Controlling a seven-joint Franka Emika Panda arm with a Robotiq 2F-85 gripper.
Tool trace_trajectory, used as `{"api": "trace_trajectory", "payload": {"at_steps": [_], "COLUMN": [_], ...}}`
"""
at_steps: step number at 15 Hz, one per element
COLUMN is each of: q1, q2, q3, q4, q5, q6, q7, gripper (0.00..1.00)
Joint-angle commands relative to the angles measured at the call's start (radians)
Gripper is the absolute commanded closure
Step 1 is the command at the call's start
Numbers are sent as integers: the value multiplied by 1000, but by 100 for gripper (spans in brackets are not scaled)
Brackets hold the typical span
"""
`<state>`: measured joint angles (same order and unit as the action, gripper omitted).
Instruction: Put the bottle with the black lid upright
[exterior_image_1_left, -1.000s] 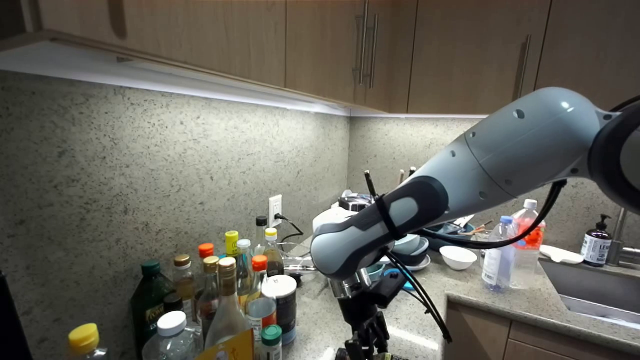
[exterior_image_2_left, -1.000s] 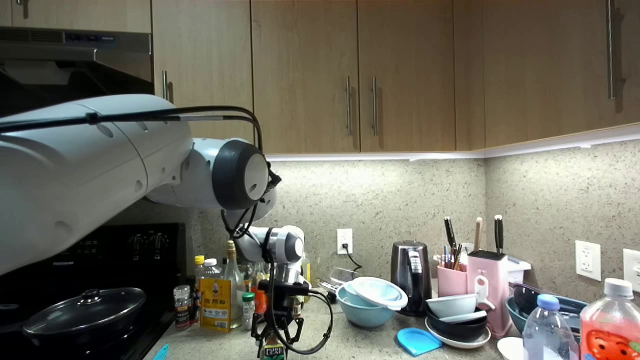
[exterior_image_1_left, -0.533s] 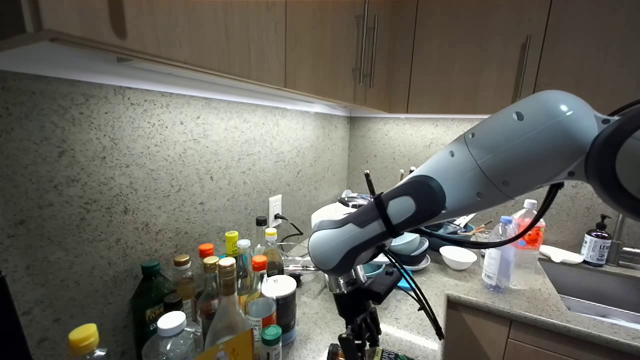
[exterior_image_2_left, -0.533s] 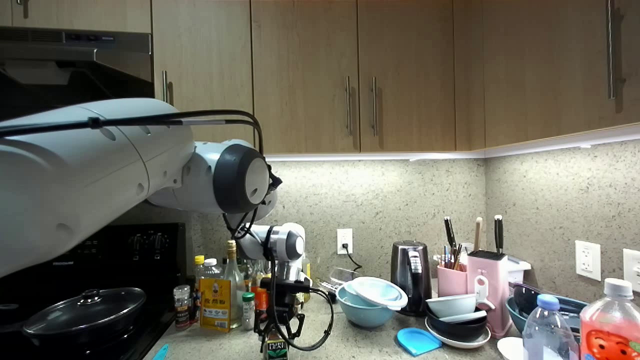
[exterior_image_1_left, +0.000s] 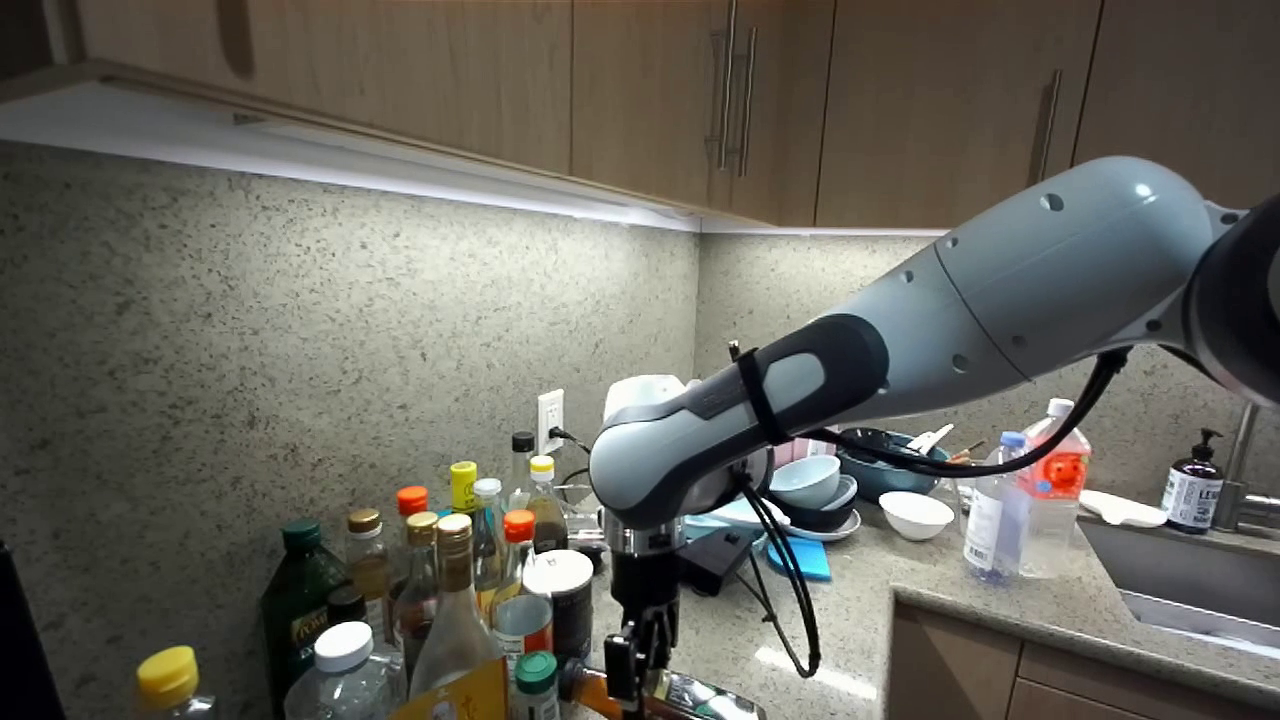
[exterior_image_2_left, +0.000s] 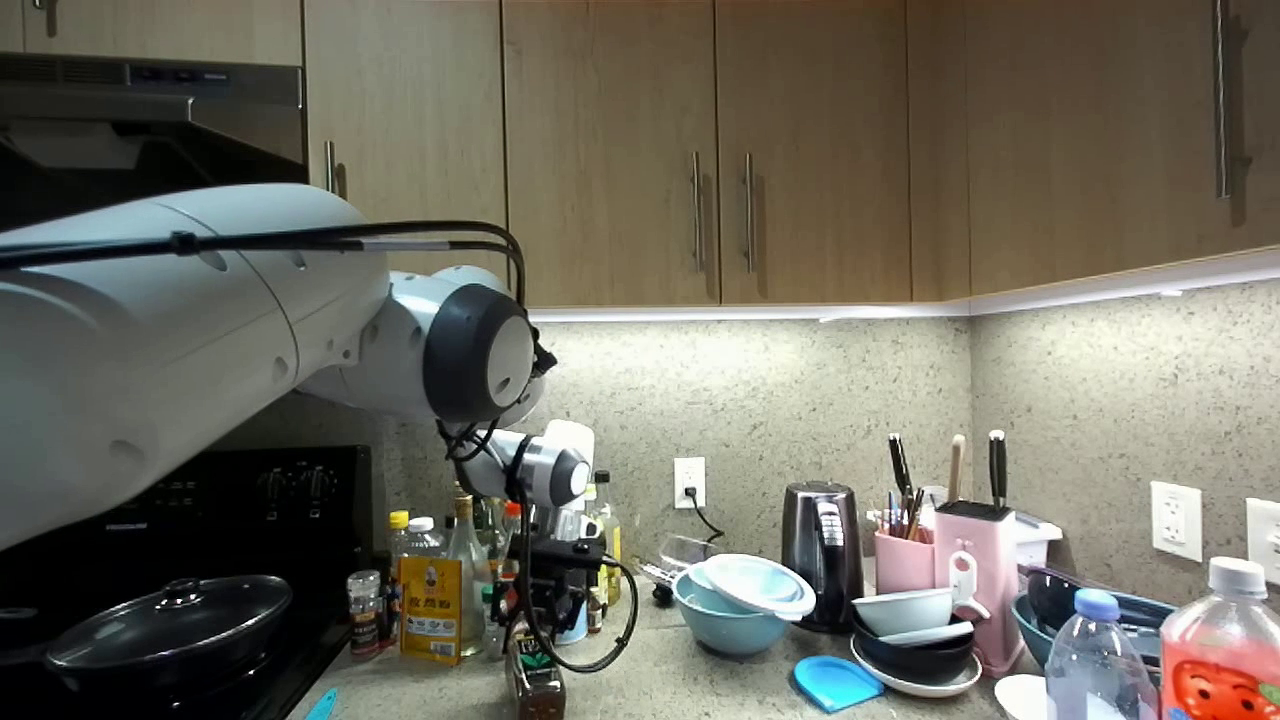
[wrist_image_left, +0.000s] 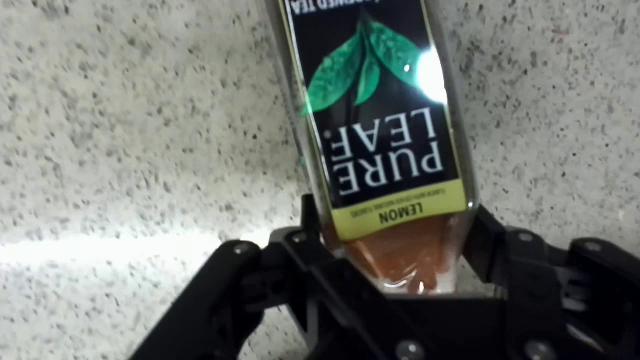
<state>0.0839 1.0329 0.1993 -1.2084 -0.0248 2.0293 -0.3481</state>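
The bottle with the black lid is a brown tea bottle (exterior_image_1_left: 712, 698) with a black "Pure Leaf" label. It lies on its side, its dark cap (exterior_image_1_left: 571, 680) toward the bottle group in an exterior view. Its base faces the camera in an exterior view (exterior_image_2_left: 538, 690). In the wrist view the label side of the bottle (wrist_image_left: 380, 125) faces up, its neck end runs between the fingers, and its cap is hidden. My gripper (wrist_image_left: 395, 215) is shut around its shoulder, a finger against each side. The gripper (exterior_image_1_left: 640, 668) points down over the counter. I cannot tell if the bottle touches the counter.
Many bottles stand close beside the held cap, among them a green-capped shaker (exterior_image_1_left: 538, 685), a black-and-white canister (exterior_image_1_left: 568, 610) and a small dark bottle with black cap (exterior_image_1_left: 346, 606). Blue bowls (exterior_image_2_left: 735, 615), a kettle (exterior_image_2_left: 822, 555) and a blue dustpan-like piece (exterior_image_2_left: 836, 682) lie to one side.
My gripper has carried the tea bottle toward the wall and the bottle group, left in an exterior view. The bottle has turned somewhat and more of it shows. The grip looks unchanged.
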Motion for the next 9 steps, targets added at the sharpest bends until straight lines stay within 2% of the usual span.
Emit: {"api": "trace_trajectory", "payload": {"at_steps": [1, 9], "q1": [-32, -70], "q2": [-62, -74], "q3": [48, 96], "q4": [-84, -112], "q5": [43, 84], "q6": [93, 126], "q7": [-97, -191], "gripper": [58, 58]}}
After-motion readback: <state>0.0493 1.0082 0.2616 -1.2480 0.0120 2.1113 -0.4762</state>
